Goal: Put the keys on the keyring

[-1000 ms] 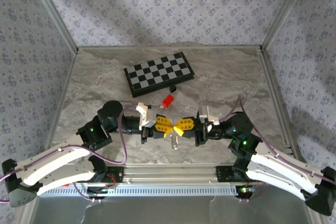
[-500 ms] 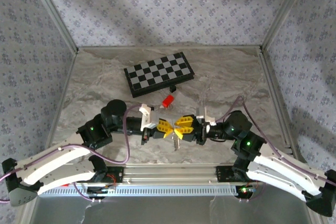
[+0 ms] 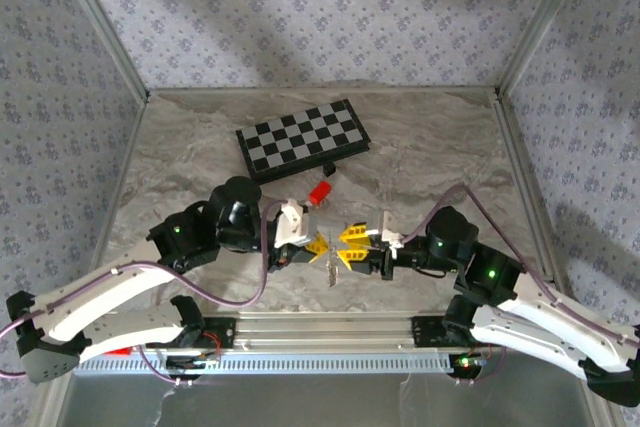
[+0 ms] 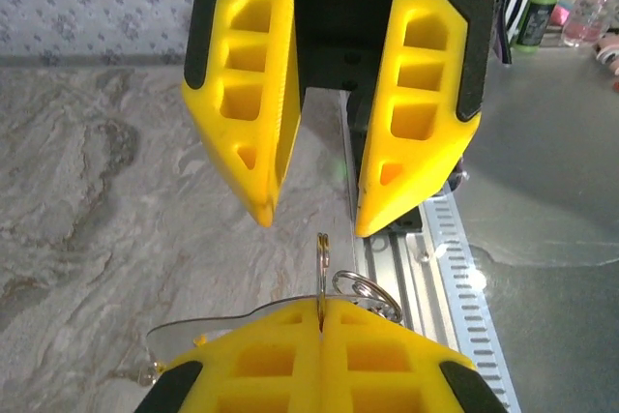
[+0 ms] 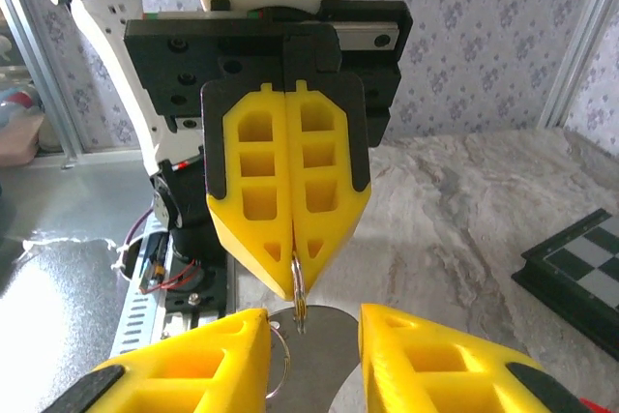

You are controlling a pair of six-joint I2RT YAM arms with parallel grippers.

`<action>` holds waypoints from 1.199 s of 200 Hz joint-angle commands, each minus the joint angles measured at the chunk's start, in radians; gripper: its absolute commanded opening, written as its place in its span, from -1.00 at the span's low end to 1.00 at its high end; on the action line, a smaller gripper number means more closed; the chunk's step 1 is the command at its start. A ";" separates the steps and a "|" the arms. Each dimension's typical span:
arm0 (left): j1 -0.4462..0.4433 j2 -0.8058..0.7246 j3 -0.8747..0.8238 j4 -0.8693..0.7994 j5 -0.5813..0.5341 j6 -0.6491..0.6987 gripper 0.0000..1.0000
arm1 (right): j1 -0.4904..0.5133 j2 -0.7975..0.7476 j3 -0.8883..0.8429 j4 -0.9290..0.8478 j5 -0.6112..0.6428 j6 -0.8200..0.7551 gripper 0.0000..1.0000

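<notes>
My left gripper (image 4: pixel 322 305) is shut on the edge of the keyring (image 4: pixel 322 260), a thin silvery ring that stands edge-on out of its yellow tips. A second wire ring (image 4: pixel 366 293) hangs beside it. In the right wrist view the left gripper (image 5: pixel 295 287) pinches the keyring (image 5: pixel 299 289), and a flat silvery key (image 5: pixel 324 340) hangs just below it. My right gripper (image 5: pixel 311 316) is open, one fingertip on each side of the ring without touching it. From above, the left gripper (image 3: pixel 324 244) and right gripper (image 3: pixel 346 245) face tip to tip over the near table, the keys (image 3: pixel 332 269) dangling between them.
A black-and-white chessboard (image 3: pixel 303 140) lies toward the back of the marble table (image 3: pixel 180 157). A small red piece (image 3: pixel 319 192) sits just behind the grippers. A slotted metal rail (image 3: pixel 330 332) runs along the near edge, and patterned walls close the sides.
The right gripper has opened. The left gripper has closed fully on the ring, and its arm has swung forward and to the right.
</notes>
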 commanded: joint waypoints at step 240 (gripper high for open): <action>-0.049 0.018 0.049 -0.049 -0.091 0.051 -1.00 | 0.054 0.083 0.061 -0.044 0.099 -0.064 -1.00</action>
